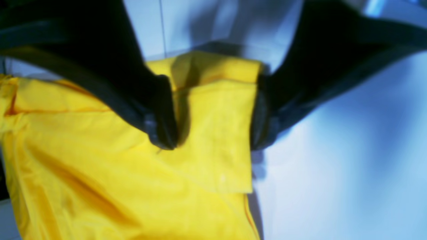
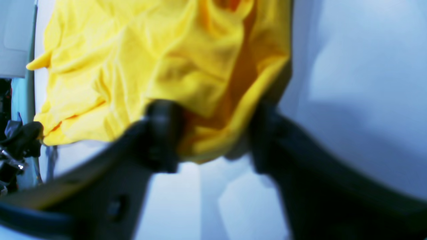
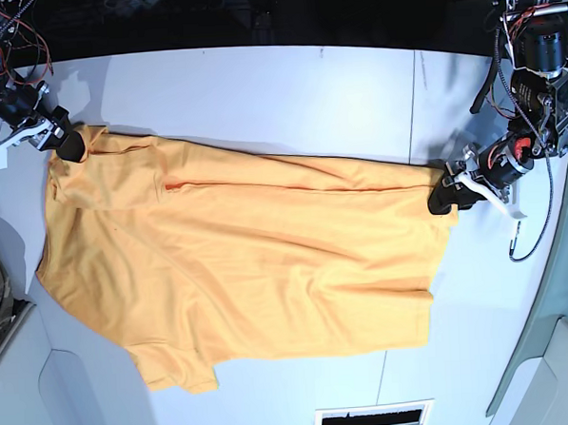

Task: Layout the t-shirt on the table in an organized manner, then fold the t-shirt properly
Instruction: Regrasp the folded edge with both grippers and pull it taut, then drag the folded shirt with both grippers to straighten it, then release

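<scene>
The t-shirt [image 3: 248, 262] lies spread across the table [image 3: 259, 90]. My right gripper [image 3: 63, 146] sits at its far left corner in the base view, my left gripper [image 3: 443, 196] at its right edge.

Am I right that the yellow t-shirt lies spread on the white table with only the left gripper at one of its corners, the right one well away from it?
Not quite: both are at corners. The base view shows the right gripper at the t-shirt's far corner, and the left gripper at the other end, on the table.

Black curved fingers [image 1: 160, 113], red wiring [image 3: 23, 40]
</scene>
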{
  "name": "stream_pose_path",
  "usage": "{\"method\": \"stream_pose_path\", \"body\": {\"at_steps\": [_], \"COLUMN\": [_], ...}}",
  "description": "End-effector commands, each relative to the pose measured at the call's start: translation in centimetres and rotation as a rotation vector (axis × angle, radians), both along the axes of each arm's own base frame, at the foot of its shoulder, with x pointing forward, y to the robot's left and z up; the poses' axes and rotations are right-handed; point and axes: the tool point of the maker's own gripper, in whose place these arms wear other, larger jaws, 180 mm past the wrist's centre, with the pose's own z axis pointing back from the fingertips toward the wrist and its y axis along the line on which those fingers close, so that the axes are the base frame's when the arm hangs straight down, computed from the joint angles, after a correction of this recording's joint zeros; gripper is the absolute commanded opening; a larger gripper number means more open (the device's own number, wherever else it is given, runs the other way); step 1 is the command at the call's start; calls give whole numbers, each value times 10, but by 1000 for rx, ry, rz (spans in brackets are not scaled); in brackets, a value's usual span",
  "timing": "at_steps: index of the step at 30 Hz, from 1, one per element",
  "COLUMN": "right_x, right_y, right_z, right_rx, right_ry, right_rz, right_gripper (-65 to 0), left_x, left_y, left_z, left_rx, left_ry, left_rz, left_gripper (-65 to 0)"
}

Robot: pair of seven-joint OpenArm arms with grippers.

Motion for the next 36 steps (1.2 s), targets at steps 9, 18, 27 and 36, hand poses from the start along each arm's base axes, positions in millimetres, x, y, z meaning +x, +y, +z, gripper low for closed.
{"method": "stream_pose_path", "body": {"at_steps": [9, 18, 27, 36], "right_x": [10, -24, -51, -54], "right_y": [-19, -67, -86, -85], "right_z": [14, 16, 16, 15], "right_rx": [-57, -178, -205, -203], "right_ry": [-40, 52, 110, 121], "right_rz": [3, 39, 51, 56], "right_gripper": [-650, -650, -650, -650], "left_x": [-21, -90, -128, -133], "left_y": [-7, -21, -33, -34], "left_z": [1, 11, 15, 13], "left_rx": [-36, 46, 60, 50], "left_ry": [136, 120, 127, 135], "left_rz": [-81, -207, -258, -255], "left_gripper": [-650, -650, -650, -650]}}
